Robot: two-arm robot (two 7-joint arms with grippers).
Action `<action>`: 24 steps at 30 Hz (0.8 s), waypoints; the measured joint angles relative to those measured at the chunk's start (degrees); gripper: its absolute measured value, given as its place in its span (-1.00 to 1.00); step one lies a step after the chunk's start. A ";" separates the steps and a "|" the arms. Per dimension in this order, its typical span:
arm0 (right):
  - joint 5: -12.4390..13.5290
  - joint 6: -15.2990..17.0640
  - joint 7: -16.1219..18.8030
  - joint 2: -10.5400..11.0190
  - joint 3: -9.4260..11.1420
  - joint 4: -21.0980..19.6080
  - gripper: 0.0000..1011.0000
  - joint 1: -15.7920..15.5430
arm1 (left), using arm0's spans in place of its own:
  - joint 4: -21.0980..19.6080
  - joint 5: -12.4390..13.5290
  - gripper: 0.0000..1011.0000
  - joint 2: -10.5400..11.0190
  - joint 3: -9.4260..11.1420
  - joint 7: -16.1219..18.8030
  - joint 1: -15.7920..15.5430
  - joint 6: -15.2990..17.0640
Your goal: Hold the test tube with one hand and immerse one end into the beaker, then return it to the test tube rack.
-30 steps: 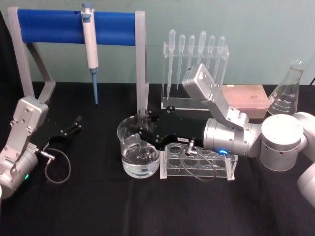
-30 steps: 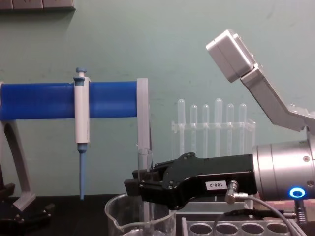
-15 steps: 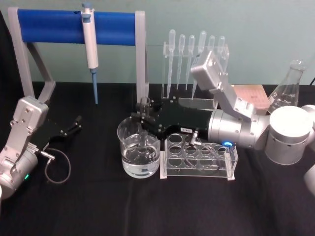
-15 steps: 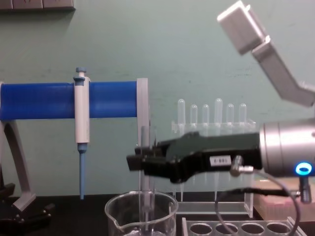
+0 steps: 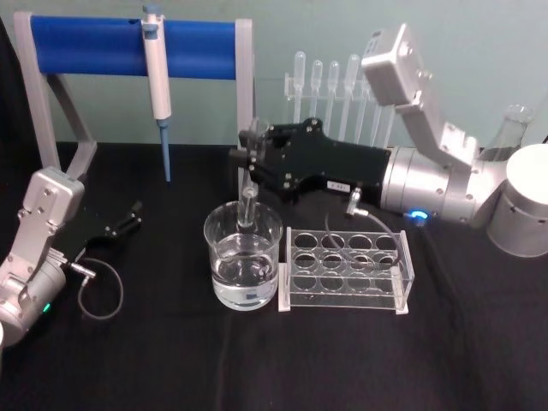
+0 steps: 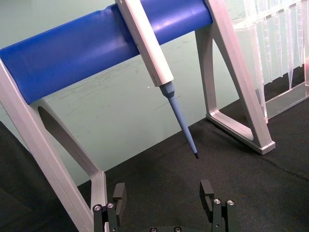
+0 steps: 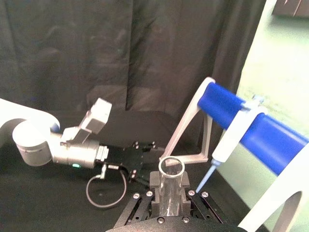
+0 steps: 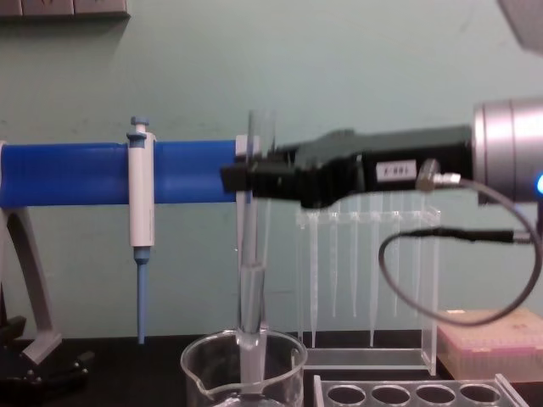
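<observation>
test tube (image 8: pixel 252 292) higher, in right hand (image 8: pixel 243 180)

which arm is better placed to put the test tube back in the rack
Right. The right gripper is shut on the test tube, upright over the beaker, with the rack right beside it. The left gripper lies open far off to the left, by the blue stand.

Holds test tube (image 5: pixel 248 202) upright in right gripper (image 5: pixel 247 160), lower end inside beaker (image 5: pixel 244 284) mouth, just left of rack (image 5: pixel 344 289).
</observation>
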 joint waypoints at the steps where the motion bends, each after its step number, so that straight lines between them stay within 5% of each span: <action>1: 0.20 0.09 -0.04 0.16 0.15 -0.25 -0.55 0.11 | 0.00 0.00 0.98 0.00 0.00 0.00 0.00 0.00; 12: 2.66 0.45 -0.95 4.43 3.04 -5.66 -0.55 -0.40 | 0.00 0.00 0.98 0.00 0.00 0.00 0.00 0.00; 24: 7.31 -1.71 -0.98 11.24 7.52 -9.49 -0.55 -5.88 | 0.00 0.00 0.98 0.00 0.00 0.00 0.00 0.00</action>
